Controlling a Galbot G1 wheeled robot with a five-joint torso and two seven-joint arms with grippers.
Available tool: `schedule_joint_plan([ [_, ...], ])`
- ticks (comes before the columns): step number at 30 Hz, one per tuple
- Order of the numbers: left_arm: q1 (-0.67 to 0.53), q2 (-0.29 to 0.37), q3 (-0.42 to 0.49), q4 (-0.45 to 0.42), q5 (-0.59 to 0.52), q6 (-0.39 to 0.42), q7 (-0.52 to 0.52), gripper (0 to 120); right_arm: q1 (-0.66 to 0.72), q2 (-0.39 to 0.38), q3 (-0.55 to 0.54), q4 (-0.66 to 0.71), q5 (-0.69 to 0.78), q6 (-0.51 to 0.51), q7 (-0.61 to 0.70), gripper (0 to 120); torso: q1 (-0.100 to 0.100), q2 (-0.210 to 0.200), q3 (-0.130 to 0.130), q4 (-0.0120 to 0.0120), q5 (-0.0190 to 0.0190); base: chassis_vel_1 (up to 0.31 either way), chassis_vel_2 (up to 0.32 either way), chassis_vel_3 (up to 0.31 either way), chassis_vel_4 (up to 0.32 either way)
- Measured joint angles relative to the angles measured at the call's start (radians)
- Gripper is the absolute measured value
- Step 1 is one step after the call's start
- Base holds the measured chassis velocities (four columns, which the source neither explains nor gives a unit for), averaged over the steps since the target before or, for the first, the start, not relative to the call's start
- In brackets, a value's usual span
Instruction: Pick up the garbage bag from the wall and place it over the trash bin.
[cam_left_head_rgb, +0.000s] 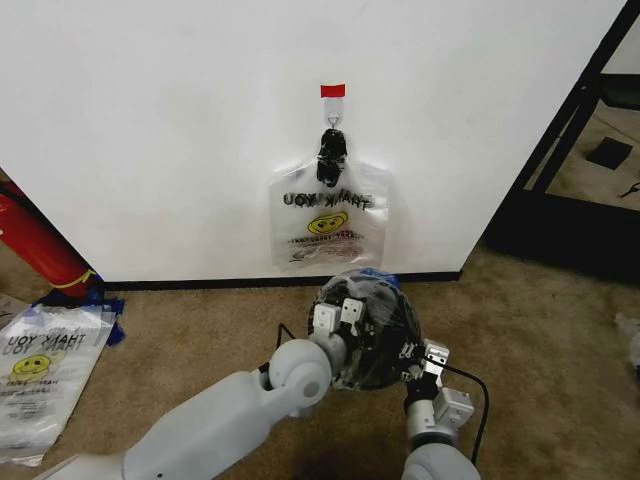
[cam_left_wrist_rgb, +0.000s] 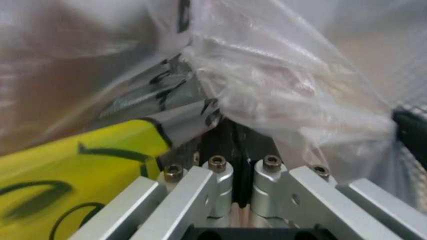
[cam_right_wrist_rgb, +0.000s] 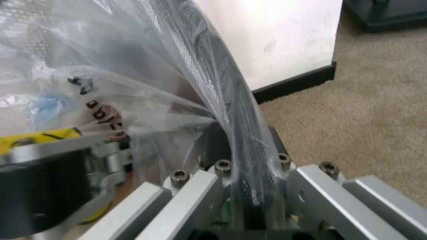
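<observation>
With the left gripper (cam_left_head_rgb: 336, 318) pinched on a bunch of the thin see-through plastic garbage bag (cam_left_wrist_rgb: 267, 85) and the right gripper (cam_left_head_rgb: 424, 361) clamped over film and the rim of the small round dark trash bin (cam_left_head_rgb: 375, 325), the film should probably be drawn evenly outward around the rim without tearing. The bag, crinkled, yellow-printed and black-lettered, is draped over the bin on the carpet below the plain white wall (cam_left_head_rgb: 150, 120), where a second such bag (cam_left_head_rgb: 328, 215) hangs
</observation>
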Motion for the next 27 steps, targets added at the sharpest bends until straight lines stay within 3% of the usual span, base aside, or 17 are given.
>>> schedule_joint_plan([
  [7, -0.009, -0.026, 0.014, 0.082, 0.034, 0.017, -0.008, 0, 0.004, -0.002, -0.013, 0.01, 0.014, -0.004, 0.0, 0, 0.0, 0.0, 0.0, 0.0001, -0.0001, 0.0, 0.0, 0.0, 0.0],
  [14, -0.015, -0.009, 0.027, 0.114, 0.123, 0.045, -0.037, 0, -0.003, -0.005, -0.014, 0.016, 0.007, -0.003, 0.0, 0, 0.0, 0.0, 0.0, 0.0002, -0.0001, 0.0, 0.0, 0.0, 0.0],
  [22, 0.01, 0.011, 0.004, 0.04, 0.059, -0.063, 0.054, 0, -0.003, -0.006, -0.012, 0.016, 0.007, -0.002, 0.0, 0, 0.0, 0.0, 0.0, 0.0003, -0.0001, 0.0, 0.0, 0.0, 0.0],
  [27, 0.008, -0.023, 0.005, 0.063, 0.041, -0.076, 0.056, 0, -0.009, 0.0, -0.024, 0.02, 0.006, -0.002, 0.0, 0, 0.0, 0.0, 0.0, 0.0, -0.0001, 0.0, 0.0, 0.0, 0.0],
])
